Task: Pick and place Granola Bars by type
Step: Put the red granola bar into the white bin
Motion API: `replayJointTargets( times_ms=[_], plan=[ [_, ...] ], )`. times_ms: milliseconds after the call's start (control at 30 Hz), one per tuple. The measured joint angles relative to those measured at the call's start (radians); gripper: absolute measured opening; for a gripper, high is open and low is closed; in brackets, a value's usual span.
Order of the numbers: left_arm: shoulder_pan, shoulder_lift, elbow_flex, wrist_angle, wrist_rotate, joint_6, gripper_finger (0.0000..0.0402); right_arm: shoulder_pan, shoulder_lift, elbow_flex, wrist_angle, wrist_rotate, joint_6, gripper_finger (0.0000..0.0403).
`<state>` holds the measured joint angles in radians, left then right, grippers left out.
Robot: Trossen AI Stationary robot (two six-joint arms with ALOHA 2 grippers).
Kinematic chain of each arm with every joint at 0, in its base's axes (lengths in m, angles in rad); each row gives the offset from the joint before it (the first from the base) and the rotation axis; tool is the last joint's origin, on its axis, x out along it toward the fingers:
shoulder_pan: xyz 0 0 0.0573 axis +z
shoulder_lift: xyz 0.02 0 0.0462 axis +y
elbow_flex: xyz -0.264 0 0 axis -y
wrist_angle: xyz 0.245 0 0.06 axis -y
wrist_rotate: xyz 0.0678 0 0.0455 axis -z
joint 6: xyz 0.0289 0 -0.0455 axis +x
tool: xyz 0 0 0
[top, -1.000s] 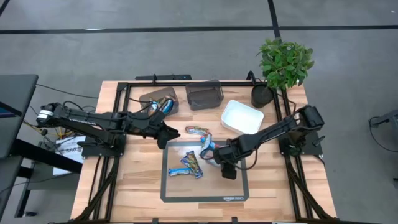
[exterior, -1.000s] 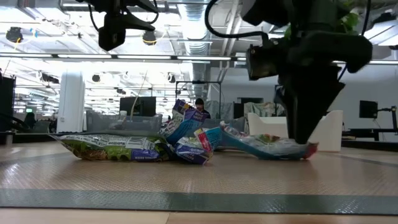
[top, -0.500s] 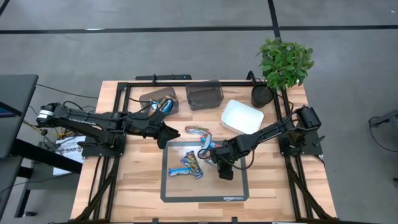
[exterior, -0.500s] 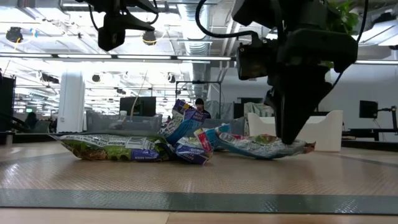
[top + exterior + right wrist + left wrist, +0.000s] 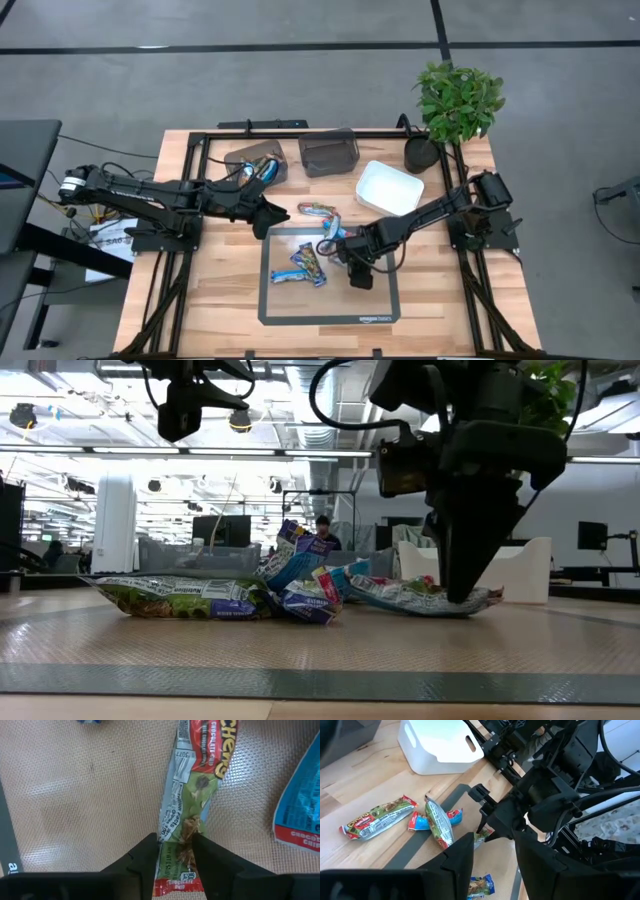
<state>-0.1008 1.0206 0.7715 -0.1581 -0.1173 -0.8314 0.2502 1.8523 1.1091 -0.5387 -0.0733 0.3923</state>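
Note:
Several granola bars lie flat on and beside a grey mat [image 5: 382, 300]: a green and red one [image 5: 318, 210] on the wood, blue ones [image 5: 300, 263] on the mat. My right gripper [image 5: 360, 268] stands on the mat, closing on a green and red bar [image 5: 192, 785], which also shows in the low view [image 5: 415, 595]. My left gripper [image 5: 275, 215] hovers above the mat's far left corner. In its wrist view [image 5: 495, 862] it is open and empty. My right gripper has the green and red bar between its two fingers, across its width, a little in from its red end [image 5: 176, 851]. The fingers [image 5: 150, 855] come from above, pointing down. The bar lies stretched out on the mat, away from the fingers.
Two dark bins [image 5: 255, 160] [image 5: 328, 152] stand at the far side; the left one holds blue bars. A white tray [image 5: 390, 188] stands right of them, and a potted plant [image 5: 458, 100] at the far right corner. A black frame runs round the table's edge.
My right gripper has gone a little toward the table's left edge, low over the mat. The green and red bar has slid the same way with it and still lies on the mat.

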Motion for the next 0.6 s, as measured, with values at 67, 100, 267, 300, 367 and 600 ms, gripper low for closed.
replayJointTargets(
  times_ms=[67,100,267,300,367,600],
  plan=[
    [0.0,0.0,0.0,0.0,0.0,-0.001,0.0136,-0.004,0.0,0.0,-0.002,-0.003,0.0,0.0102],
    [0.0,0.0,0.0,0.0,0.0,-0.001,0.0136,-0.006,0.0,0.0,-0.001,-0.003,0.0,0.0091],
    [0.0,0.0,0.0,0.0,0.0,-0.002,0.0136,-0.016,0.0,0.0,-0.001,-0.007,0.002,0.0027],
    [0.0,0.0,0.0,0.0,-0.001,-0.002,0.0136,-0.019,0.0,0.0,-0.001,-0.01,0.002,0.0016],
    [0.0,0.0,0.0,0.0,-0.001,-0.002,0.0136,-0.024,-0.001,0.0,-0.001,-0.021,0.005,0.0006],
    [0.0,0.0,0.0,0.0,-0.002,-0.001,0.0136,-0.04,-0.006,-0.002,0.003,-0.022,0.045,0.0002]
  ],
)
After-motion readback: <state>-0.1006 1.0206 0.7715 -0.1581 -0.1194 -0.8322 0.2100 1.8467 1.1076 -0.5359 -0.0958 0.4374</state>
